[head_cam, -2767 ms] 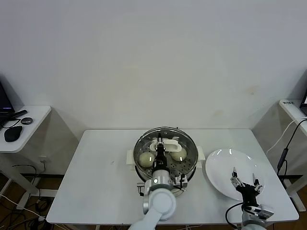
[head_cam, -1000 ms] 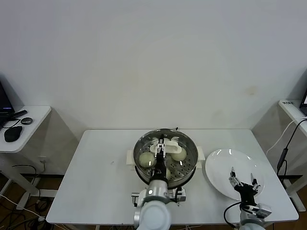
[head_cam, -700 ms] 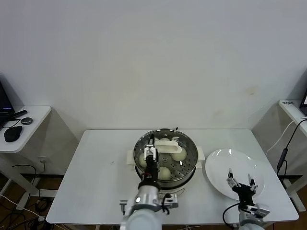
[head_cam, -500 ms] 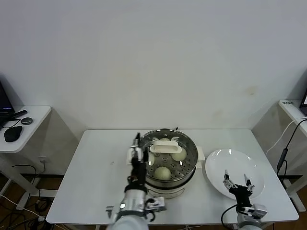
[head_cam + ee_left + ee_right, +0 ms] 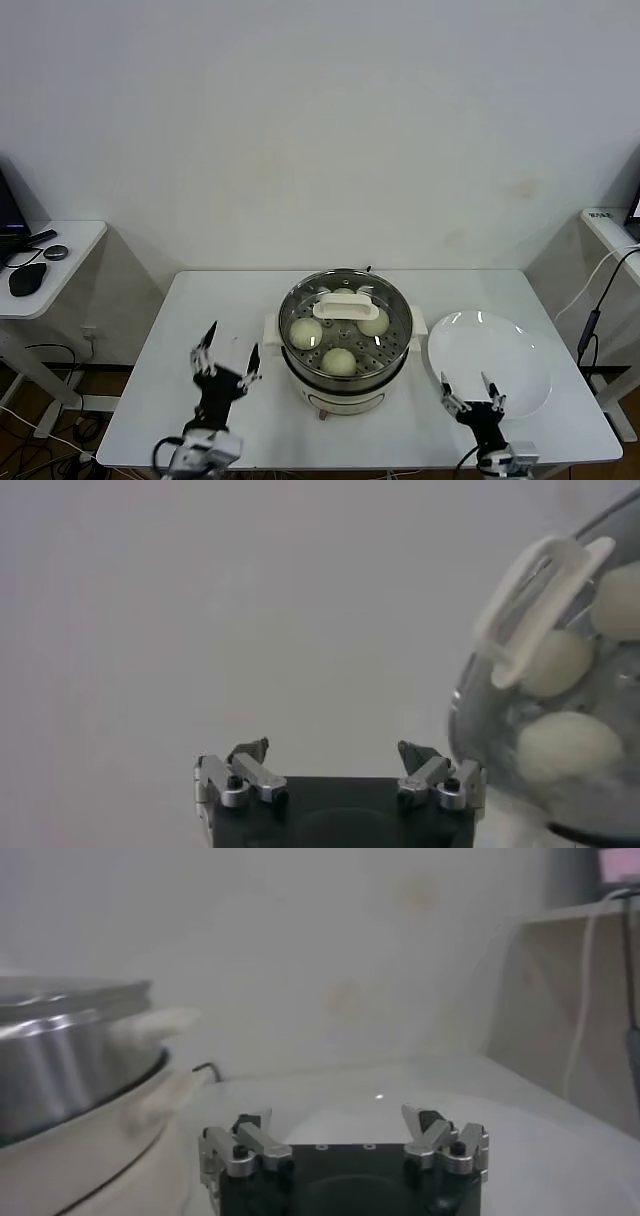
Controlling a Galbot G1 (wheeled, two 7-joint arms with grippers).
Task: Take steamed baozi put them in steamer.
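Left gripper [image 5: 226, 364] is held high over the near-left part of the table [image 5: 200, 310], fingers spread wide and holding nothing; it is well apart from the steamer [image 5: 344, 335], on the steamer's left. Right gripper [image 5: 470, 397] is likewise spread and empty, at the near edge of the table just in front of the white plate [image 5: 500, 355]. The plate is bare, so its job as the source of the buns looks finished. The steamer stands mid-table between the two arms, glass lid [image 5: 345, 305] with its white handle [image 5: 346, 309] resting on top. Through the glass, steamed baozi [image 5: 339, 361] are visible on the perforated tray: one near the front, one to the left [image 5: 305, 333], one to the right [image 5: 374, 322]; a fourth seems to sit behind the handle, but I cannot be sure. The left wrist view shows the lid handle [image 5: 535, 605] and buns [image 5: 565, 745] under the glass off to one side, confirming the gripper is clear of the pot. Judgement: loading is complete and the pot is covered; both arms are open because nothing is left to carry.
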